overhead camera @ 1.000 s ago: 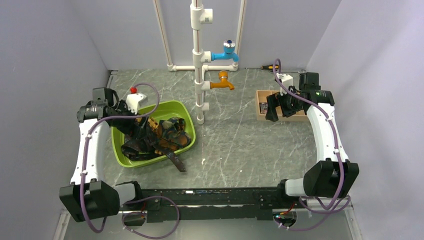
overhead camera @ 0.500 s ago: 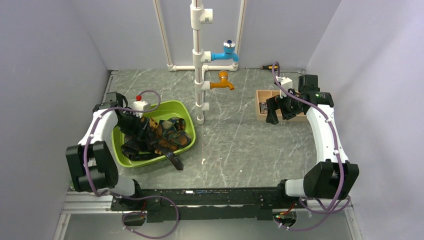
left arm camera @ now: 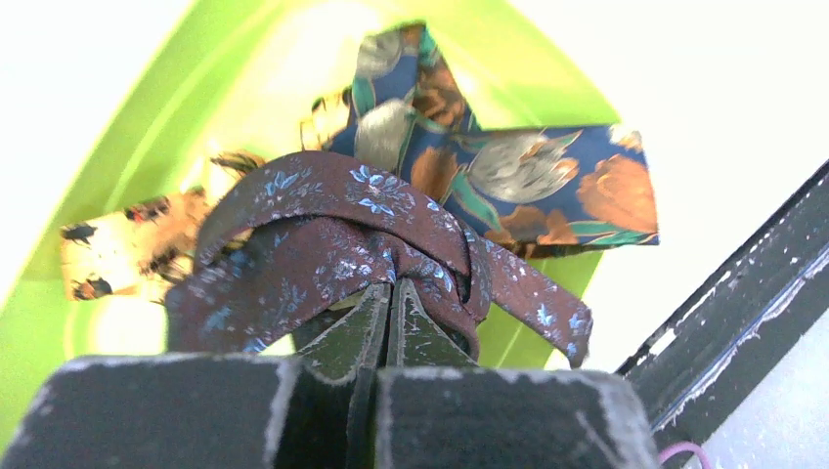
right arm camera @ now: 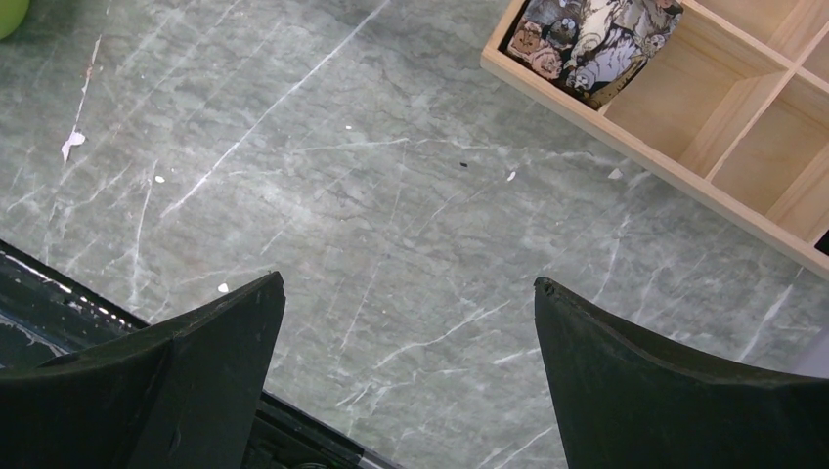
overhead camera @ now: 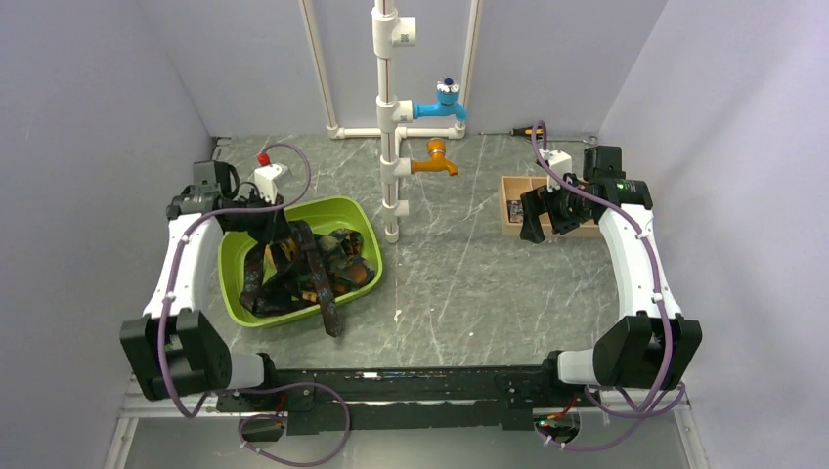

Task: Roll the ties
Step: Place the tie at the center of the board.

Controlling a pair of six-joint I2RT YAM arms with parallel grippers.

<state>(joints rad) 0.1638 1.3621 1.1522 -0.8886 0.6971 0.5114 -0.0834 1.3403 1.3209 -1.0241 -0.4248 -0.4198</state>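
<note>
No legible text or labels.

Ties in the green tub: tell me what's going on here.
The left gripper is shut on a dark brown flowered tie, holding it above the green tub where the other ties lie heaped. The right gripper hangs open over the table, beside a wooden tray.

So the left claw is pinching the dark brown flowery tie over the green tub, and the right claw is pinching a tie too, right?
Not quite. The left gripper is shut on the dark brown flowered tie over the green tub, but the right gripper holds nothing. Its jaws stand wide open over the grey table, as the right wrist view shows.
</note>
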